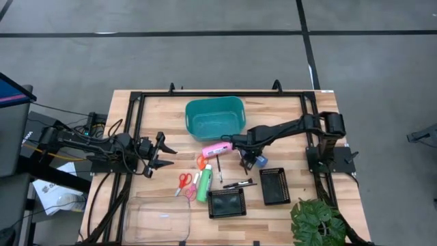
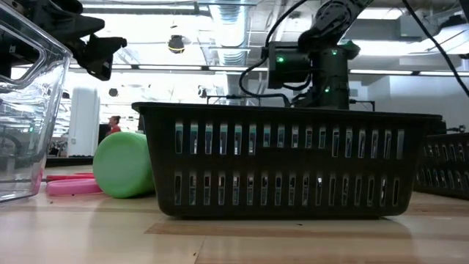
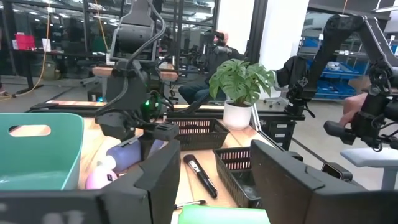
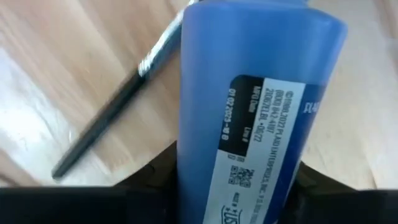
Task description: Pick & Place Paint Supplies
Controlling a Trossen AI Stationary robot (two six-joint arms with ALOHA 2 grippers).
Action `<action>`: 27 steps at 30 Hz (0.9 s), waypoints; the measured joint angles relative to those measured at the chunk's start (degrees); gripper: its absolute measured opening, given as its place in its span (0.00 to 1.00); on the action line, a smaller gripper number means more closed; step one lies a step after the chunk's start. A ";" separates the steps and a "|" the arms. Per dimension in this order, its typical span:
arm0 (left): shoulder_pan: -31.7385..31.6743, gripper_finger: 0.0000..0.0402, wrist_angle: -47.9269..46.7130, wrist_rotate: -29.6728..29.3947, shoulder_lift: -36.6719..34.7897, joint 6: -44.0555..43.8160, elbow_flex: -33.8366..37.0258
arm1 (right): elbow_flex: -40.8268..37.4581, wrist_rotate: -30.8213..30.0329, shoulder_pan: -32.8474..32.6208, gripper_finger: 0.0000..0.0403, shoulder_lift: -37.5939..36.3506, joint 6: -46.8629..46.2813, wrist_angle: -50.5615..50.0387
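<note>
My right gripper [image 1: 247, 158] points down at mid-table, shut on the blue bottle [image 1: 259, 161], which fills the right wrist view [image 4: 249, 93]. The pink bottle [image 1: 217, 149] lies on its side just left of it. The green bottle [image 1: 204, 186] also lies on its side, near the red [image 1: 183, 181], pink [image 1: 192, 188] and orange [image 1: 201, 162] scissors. A few dark brushes [image 1: 220, 168] [image 1: 239, 184] lie flat on the wood. My left gripper [image 1: 162, 154] waits open over the table's left part, touching nothing. My right gripper pinches the blue bottle by its labelled body [image 4: 205, 155] between the two fingers, coming from above. In the left wrist view the bottle [image 3: 126, 153] slants below the gripper beside the pink bottle [image 3: 99, 178]. Whether its lower end touches the table, I cannot tell.
A teal basket [image 1: 216, 116] stands at the far middle. Two black mesh trays [image 1: 227, 203] [image 1: 274, 186] sit near the front, with a clear plastic tub [image 1: 158, 217] at front left and a potted plant [image 1: 317, 222] at front right. A black frame [image 1: 136, 102] borders the table.
</note>
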State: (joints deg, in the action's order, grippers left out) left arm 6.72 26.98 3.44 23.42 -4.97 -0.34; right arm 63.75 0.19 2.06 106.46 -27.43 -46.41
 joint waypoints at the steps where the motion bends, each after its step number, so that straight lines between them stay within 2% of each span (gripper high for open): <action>1: 0.00 0.45 0.00 0.00 0.00 0.00 -0.01 | -0.10 0.01 -0.29 0.35 -0.31 -0.06 -0.12; 12: 0.00 0.42 0.01 0.02 0.01 0.44 0.00 | -0.24 -0.23 -4.01 0.35 -7.43 -1.54 0.60; 15: 0.00 0.43 0.02 0.02 0.02 0.46 0.00 | -0.22 -1.89 -5.36 0.35 -10.32 -1.25 2.70; 21: 0.00 0.42 0.69 0.02 0.02 1.10 -0.01 | -0.17 -7.09 -6.60 0.35 -15.69 3.33 12.66; 27: -0.04 0.42 8.71 -0.76 1.80 1.47 -0.02 | -0.15 -8.10 -4.70 0.35 -17.34 15.62 27.15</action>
State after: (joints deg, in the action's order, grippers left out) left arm 6.68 35.70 2.69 25.22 -3.50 -0.36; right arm 63.59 -7.92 -2.64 89.12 -11.81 -19.25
